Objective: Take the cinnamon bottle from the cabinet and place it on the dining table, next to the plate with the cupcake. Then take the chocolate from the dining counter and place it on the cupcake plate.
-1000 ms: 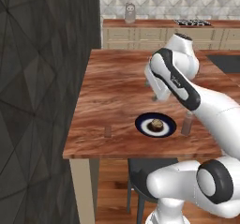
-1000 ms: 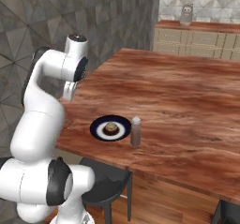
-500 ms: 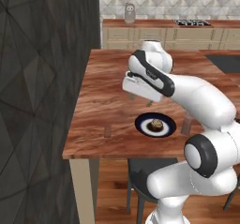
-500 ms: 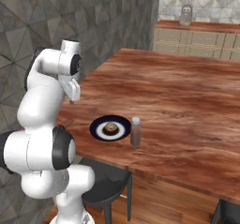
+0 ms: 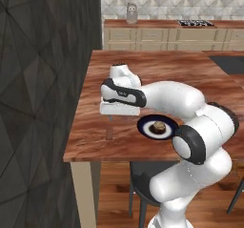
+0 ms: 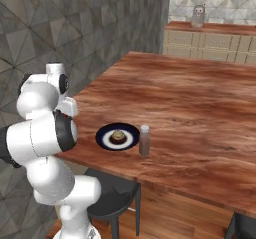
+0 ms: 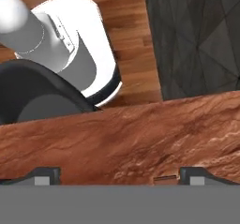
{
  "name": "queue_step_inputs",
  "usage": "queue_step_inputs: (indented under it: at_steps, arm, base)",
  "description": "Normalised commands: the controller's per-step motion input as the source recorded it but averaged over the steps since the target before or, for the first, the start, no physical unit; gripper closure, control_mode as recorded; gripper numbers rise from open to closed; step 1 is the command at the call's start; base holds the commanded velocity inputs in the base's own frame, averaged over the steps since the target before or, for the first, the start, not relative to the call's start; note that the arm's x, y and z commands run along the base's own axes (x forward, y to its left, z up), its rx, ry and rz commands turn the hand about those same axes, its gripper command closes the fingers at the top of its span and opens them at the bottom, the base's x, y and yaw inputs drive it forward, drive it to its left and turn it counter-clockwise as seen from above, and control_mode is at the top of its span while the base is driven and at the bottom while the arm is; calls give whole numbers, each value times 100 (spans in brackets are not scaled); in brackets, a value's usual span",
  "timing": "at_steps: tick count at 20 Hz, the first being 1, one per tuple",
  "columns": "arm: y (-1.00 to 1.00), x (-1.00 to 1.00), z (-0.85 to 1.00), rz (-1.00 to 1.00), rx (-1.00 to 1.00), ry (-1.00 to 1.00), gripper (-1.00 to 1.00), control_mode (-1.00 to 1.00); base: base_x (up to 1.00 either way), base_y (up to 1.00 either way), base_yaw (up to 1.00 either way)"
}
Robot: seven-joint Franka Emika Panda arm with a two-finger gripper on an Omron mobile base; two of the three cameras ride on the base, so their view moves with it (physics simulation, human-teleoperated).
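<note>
The dark blue plate (image 5: 157, 128) with the cupcake (image 5: 158, 126) sits near the front edge of the wooden dining table (image 5: 157, 65). In the right base view the cinnamon bottle (image 6: 144, 140) stands upright just right of the plate (image 6: 117, 136). A small brown bar, apparently the chocolate (image 5: 109, 134), lies left of the plate near the table's front edge. My gripper (image 5: 111, 118) hangs low over the table just above and behind that bar. In the hand view my gripper (image 7: 119, 176) is open and holds nothing, with the brown bar (image 7: 165, 176) near one fingertip (image 7: 194, 173).
A dark stool (image 6: 112, 195) stands under the table's front edge, seen also in the hand view as a stool (image 7: 37, 94). A dark tiled wall (image 5: 38, 103) runs close along the table's left side. Far back is a counter (image 5: 167, 31) with a jar (image 5: 131, 13).
The arm has swung left and down, from above the plate's right side to the table's left front part. The plate and the bottle have stayed in place.
</note>
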Motion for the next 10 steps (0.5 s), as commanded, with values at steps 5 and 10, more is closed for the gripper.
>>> queue_step_inputs:
  at_steps: [5, 10]
  arm:
    - [51, 67, -82, 12, -7, 7, -100, -100]
    - [2, 22, -65, 1, -1, 0, -100, -100]
  base:
    - [0, 0, 0]
    - [0, 0, 0]
